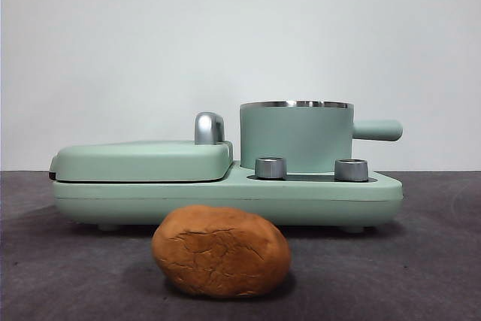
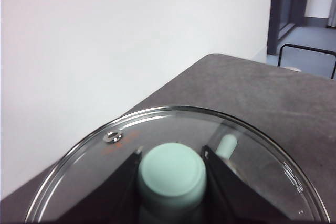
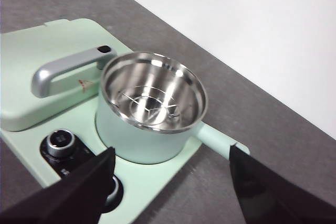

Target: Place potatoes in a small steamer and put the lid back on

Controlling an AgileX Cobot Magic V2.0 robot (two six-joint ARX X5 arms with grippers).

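1. Potato (image 1: 222, 250) lies on the bench (image 1: 421, 268), just in front of the green cooker base (image 1: 301, 189), apart from it. From the steamer (image 1: 295, 137) it sits at about 7 o'clock in the front view.
2. Long axis of the potato runs side to side, 9 to 3 o'clock across the front view; the broader end looks to be at 9. Skin is cracked and wrinkled.
3. Steamer is upright on the base, lid off, handle (image 1: 377, 130) pointing to 3 o'clock. Steel bowl with rack visible, nothing in it (image 3: 152, 93).
4. Left hand (image 2: 172, 169) is closed on the mint knob (image 2: 172, 174) of the glass lid (image 2: 252, 145), one jaw on each side. The lid is held up off the bench.
5. Right hand (image 3: 170, 182) is part open, holding nothing, above the steamer's near side.
6. Handling judgement: the potato is probably firm, fairly heavy, rough enough not to slip. Take it across the short axis at mid-length. It looks nearly as wide as the pot, so likely a close fit.
7. Lid: glass, fragile; the knob is the only safe hold.
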